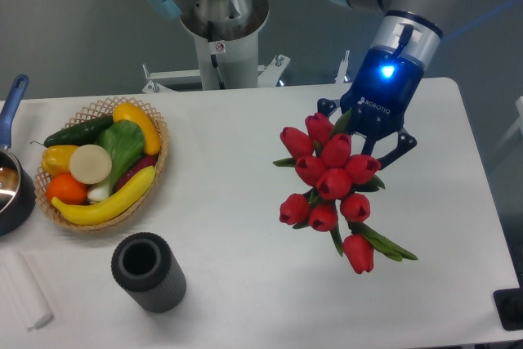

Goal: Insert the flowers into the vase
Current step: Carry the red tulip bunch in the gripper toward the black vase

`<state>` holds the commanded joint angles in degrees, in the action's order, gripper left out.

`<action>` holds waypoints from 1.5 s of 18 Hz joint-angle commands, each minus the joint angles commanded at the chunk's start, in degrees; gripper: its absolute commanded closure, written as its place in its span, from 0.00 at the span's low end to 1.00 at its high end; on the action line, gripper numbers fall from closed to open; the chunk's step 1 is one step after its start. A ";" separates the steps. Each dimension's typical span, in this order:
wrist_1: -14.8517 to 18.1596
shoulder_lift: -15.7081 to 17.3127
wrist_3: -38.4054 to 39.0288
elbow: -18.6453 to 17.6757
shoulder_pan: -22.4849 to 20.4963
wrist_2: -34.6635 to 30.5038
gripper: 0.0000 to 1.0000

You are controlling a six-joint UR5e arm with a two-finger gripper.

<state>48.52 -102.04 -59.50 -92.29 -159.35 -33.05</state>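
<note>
The tool [369,138] sits at about 2 o'clock from the middle of the white surface [237,226], its blue light glowing on the wrist. It is closed around the stems of the flowers [331,181], whose red heads cover the fingertips, so the exact width of the grip cannot be made out. The bunch hangs out from the tool toward 7 o'clock, with one red head and a few green leaves trailing lowest at about 5 o'clock from the rest. The bunch is held above the surface.

The vase [148,272] stands upright near the front edge, at about 8 o'clock from the flowers and well apart from them, its round mouth open to the camera. At 11 o'clock from the vase, near it, is a wicker basket [157,171] of fruit and vegetables. A dark pot with a blue handle [11,177] sits at the left edge, just beside the basket.
</note>
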 joint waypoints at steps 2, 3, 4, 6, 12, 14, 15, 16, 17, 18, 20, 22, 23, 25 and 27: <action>0.00 0.09 0.00 -0.09 0.26 0.00 0.67; 0.00 0.26 0.09 -0.17 0.53 0.00 0.67; 0.00 0.35 0.26 0.00 0.70 0.00 0.67; 0.00 0.35 1.31 -0.26 0.88 0.00 0.67; 0.00 0.35 1.58 0.00 1.93 0.00 0.67; 0.00 0.35 2.19 0.00 2.37 0.00 0.67; 0.00 0.44 2.46 0.00 2.63 0.00 0.67; -0.09 0.35 2.55 0.00 3.07 0.00 0.67; 0.00 0.35 2.55 0.00 3.34 0.00 0.67; 0.00 0.26 2.55 0.00 3.86 0.00 0.67; -0.35 -0.08 2.46 0.52 5.09 0.00 0.67; -1.92 -0.61 2.46 0.88 6.59 0.00 0.67; -3.06 -1.22 2.46 0.97 7.29 0.00 0.67; -5.09 -1.93 2.46 0.97 8.69 0.00 0.67; -6.32 -2.90 2.46 1.40 10.63 0.52 0.67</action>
<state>42.19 -104.94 -57.04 -90.88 -148.72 -32.52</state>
